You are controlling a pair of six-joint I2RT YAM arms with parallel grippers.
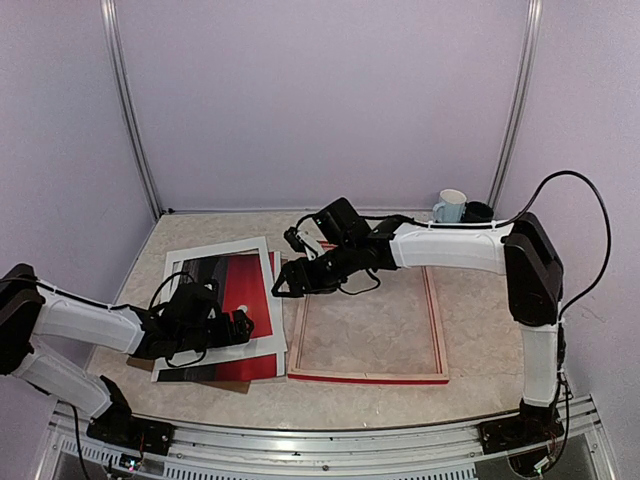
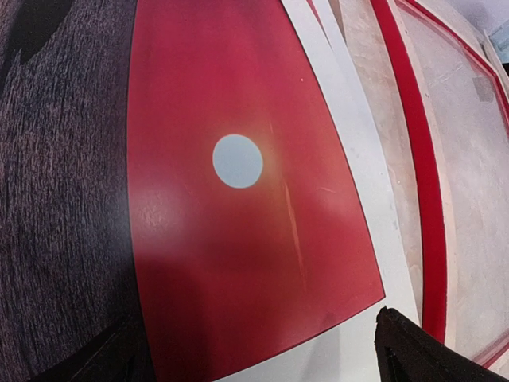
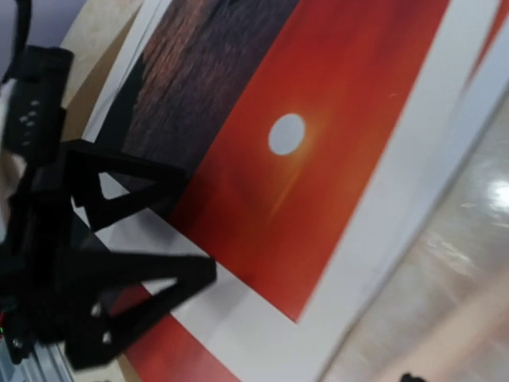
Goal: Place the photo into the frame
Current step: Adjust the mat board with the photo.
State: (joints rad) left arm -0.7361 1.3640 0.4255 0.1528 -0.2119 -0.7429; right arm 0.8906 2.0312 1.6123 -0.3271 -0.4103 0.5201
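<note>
Presently the left gripper hangs spread wide over the photo, low above its red area, grasping nothing. The photo lies flat within a white mat, just left of the frame and outside it. The right gripper hovers at the mat's right border, jaws apart, nothing between them. The frame lies flat; the table shows through its opening. White mug, far right corner: contents not discernible.

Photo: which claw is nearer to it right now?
Left. The left claw is over the photo; the right claw is beside its right edge, toward the frame.
</note>
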